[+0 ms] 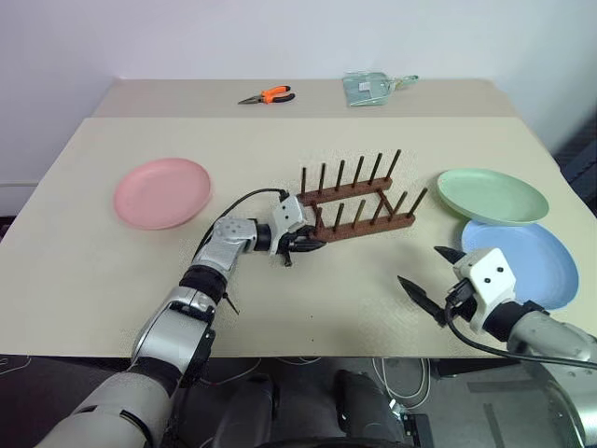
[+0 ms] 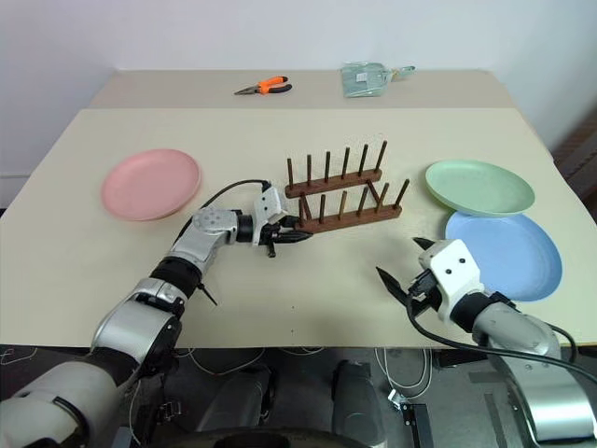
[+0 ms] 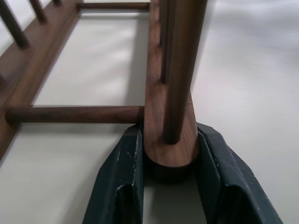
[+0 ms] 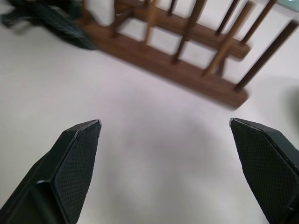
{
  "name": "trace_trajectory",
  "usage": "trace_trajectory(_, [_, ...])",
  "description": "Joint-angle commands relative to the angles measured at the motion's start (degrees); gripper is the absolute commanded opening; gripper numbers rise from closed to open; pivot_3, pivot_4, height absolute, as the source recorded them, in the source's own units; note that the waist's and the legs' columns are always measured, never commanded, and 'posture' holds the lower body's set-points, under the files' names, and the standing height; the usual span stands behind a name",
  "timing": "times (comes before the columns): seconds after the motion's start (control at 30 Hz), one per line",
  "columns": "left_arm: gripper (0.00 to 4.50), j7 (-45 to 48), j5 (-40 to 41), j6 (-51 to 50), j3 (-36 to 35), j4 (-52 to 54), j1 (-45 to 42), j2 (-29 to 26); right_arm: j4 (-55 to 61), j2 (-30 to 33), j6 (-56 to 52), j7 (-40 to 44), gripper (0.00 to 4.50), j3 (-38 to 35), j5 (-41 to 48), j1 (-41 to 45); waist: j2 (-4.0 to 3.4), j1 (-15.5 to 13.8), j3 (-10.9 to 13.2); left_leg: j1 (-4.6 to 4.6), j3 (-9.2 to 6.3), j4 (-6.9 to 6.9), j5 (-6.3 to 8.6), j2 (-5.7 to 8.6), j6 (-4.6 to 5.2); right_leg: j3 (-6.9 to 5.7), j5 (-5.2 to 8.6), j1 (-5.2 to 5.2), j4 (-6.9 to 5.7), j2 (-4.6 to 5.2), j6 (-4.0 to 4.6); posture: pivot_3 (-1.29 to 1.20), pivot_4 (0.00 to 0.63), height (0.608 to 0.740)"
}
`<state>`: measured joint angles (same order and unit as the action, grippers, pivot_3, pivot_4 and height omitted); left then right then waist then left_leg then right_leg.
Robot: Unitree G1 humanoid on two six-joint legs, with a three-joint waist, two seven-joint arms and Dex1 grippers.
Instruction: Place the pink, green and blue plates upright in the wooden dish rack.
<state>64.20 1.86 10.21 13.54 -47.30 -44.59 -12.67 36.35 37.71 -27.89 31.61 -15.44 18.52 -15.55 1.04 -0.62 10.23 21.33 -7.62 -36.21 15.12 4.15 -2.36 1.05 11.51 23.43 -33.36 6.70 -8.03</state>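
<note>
Left gripper [image 3: 170,186] clamped on the rounded end of the wooden dish rack [image 3: 163,93] base bar, fingers [image 3: 119,186] flanking it, peg just above

A pale beige table [image 1: 280,149] fills most of the scene, its top matte and evenly lit — shadows on it are soft and short. A seam runs across it toward 12 o'clock, where a second tabletop section [image 1: 187,96] butts against the first. Beyond that stands a plain white wall [image 1: 280,37]. At 3 o'clock, past the table's edge, a dark piece of furniture [image 1: 580,163] shows, too cut off to identify. Toward 6 o'clock, below the near edge, white cables [image 1: 401,378] trail over a grey floor [image 1: 471,411].
</note>
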Motion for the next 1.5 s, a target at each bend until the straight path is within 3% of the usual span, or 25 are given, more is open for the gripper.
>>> trace_trajectory(0.03, [1.3, 6.03, 0.64, -0.36, 2.59, 11.49, 5.47, -2.82, 1.29, 1.77, -0.28, 2.15, 4.5, -4.82, 1.91, -0.71, -0.02, -0.06, -0.01, 0.01, 0.0, 0.01, 0.0, 0.0, 0.0, 0.01, -0.04, 0.0, 0.0, 0.0, 0.06, 0.0, 0.15, 0.74])
trace_trajectory(0.17, [1.3, 8.19, 1.39, -4.98, 3.28, 21.37, 10.78, -6.39, -1.07, 3.15, 0.35, 4.26, 4.5, -9.21, 1.8, -2.55, -0.02, -0.12, -0.01, 0.0, -0.01, -0.02, 0.0, 0.0, 0.0, 0.02, -0.11, -0.02, 0.0, 0.0, 0.2, 0.0, 0.15, 0.74])
trace_trajectory(0.27, [2.22, 6.14, 1.29, -8.52, 2.63, 23.63, 12.03, -7.58, -2.66, 3.56, 1.19, 5.19, 4.5, -10.86, 1.23, -3.37, -0.02, -0.14, -0.02, 0.01, -0.01, -0.05, 0.0, 0.0, 0.01, 0.02, -0.1, -0.04, 0.0, 0.01, 0.2, 0.0, 0.15, 0.74])
trace_trajectory(0.37, [3.61, 2.63, 0.5, -12.65, 1.32, 25.79, 12.96, -9.67, -4.08, 4.2, 1.26, 7.31, 4.5, -12.09, 1.6, -5.02, -0.04, -0.12, -0.03, -0.02, -0.01, -0.04, 0.0, 0.0, 0.01, 0.02, 0.02, -0.05, -0.01, 0.0, 0.0, 0.0, 0.15, 0.74])
trace_trajectory(0.4, [4.08, 2.77, 1.04, -14.31, 0.86, 27.38, 13.87, -10.95, -4.25, 4.54, 1.01, 8.42, 4.25, -12.26, 2.1, -5.77, -0.03, 0.0, -0.02, -0.02, -0.01, -0.03, 0.0, -0.01, 0.01, 0.02, 0.02, -0.05, 0.0, 0.0, 0.0, 0.0, 0.15, 0.74])
trace_trajectory(0.43, [4.1, 3.55, 1.94, -15.59, 0.53, 29.46, 15.04, -12.3, -4.24, 4.83, 1.09, 9.57, 3.96, -12.27, 2.43, -6.58, -0.04, 0.1, -0.03, -0.03, -0.01, -0.03, 0.01, -0.01, 0.01, 0.02, 0.02, -0.05, -0.02, 0.0, 0.0, 0.0, 0.15, 0.74])
trace_trajectory(0.5, [3.79, 4.59, 4.44, -20.57, -0.67, 35.3, 18.22, -15.07, -3.9, 5.26, 1.09, 11.65, 3.12, -11.32, 3.0, -7.86, -0.12, 0.53, -0.07, -0.06, 0.01, 0.02, 0.01, -0.05, 0.01, 0.02, 0.02, -0.02, -0.04, -0.02, 0.01, 0.0, 0.15, 0.74])
trace_trajectory(0.6, [2.39, 7.05, 9.37, -30.01, -0.47, 46.59, 24.3, -19.18, -3.19, 5.07, 1.46, 13.35, 1.53, -6.26, 2.49, -8.39, -0.17, 1.18, -0.11, -0.08, 0.01, 0.05, 0.01, -0.1, 0.01, 0.03, 0.06, -0.01, -0.08, -0.03, 0.06, 0.0, 0.15, 0.74])
trace_trajectory(0.7, [0.85, 4.61, 12.25, -36.52, 1.23, 56.5, 29.47, -19.25, -5.12, 2.95, 3.53, 11.07, 0.01, 0.72, -1.37, -6.36, -0.23, 1.2, -0.15, -0.07, 0.0, 0.03, 0.02, -0.12, 0.01, 0.03, 0.15, -0.04, -0.06, 0.01, 0.19, 0.0, 0.15, 0.74])
trace_trajectory(0.73, [0.42, 3.13, 11.53, -36.74, 2.18, 58.28, 30.51, -18.73, -6.45, 2.25, 4.19, 9.77, 0.0, 2.57, -3.12, -5.4, -0.24, 1.06, -0.14, -0.06, 0.0, 0.03, 0.02, -0.12, 0.01, 0.03, 0.16, -0.05, -0.03, 0.04, 0.2, 0.0, 0.15, 0.74])
trace_trajectory(0.87, [0.42, -7.34, 6.92, -36.44, 4.55, 58.69, 31.61, -13.21, -12.9, -0.17, 6.04, 3.46, 0.0, 9.48, -10.89, 1.4, -0.16, 0.0, -0.2, 0.0, 0.0, -0.11, 0.02, -0.05, 0.01, 0.04, 0.17, -0.09, 0.03, 0.1, 0.22, 0.0, 0.15, 0.74])
trace_trajectory(1.1, [0.42, -27.72, 1.86, -35.43, 0.49, 46.03, 25.02, -1.07, -24.4, -6.95, 6.82, -4.64, 0.0, 15.06, -16.87, 16.9, -0.11, -0.08, -0.31, -0.08, -0.04, -0.26, 0.01, 0.01, 0.0, 0.01, 0.11, -0.21, -0.05, 0.04, 0.24, 0.0, 0.15, 0.74])
trace_trajectory(1.4, [0.42, -33.28, 0.86, -29.77, -1.64, 35.29, 19.62, -0.08, -36.41, -10.06, 11.56, -6.57, 0.0, 17.32, -19.39, 28.74, -0.18, 0.22, -0.37, -0.17, -0.01, -0.13, -0.02, 0.02, -0.03, 0.02, -0.15, -0.13, -0.16, -0.02, 0.26, 0.0, 0.15, 0.74])
trace_trajectory(1.5, [0.35, -31.57, 4.19, -30.68, -4.42, 38.06, 20.86, -1.22, -32.6, -8.97, 11.17, -2.54, 0.83, 17.09, -16.88, 27.54, -0.18, 0.54, -0.37, -0.18, -0.01, -0.11, -0.02, 0.01, -0.04, 0.02, -0.14, -0.13, -0.16, -0.02, 0.26, 0.0, 0.15, 0.74])
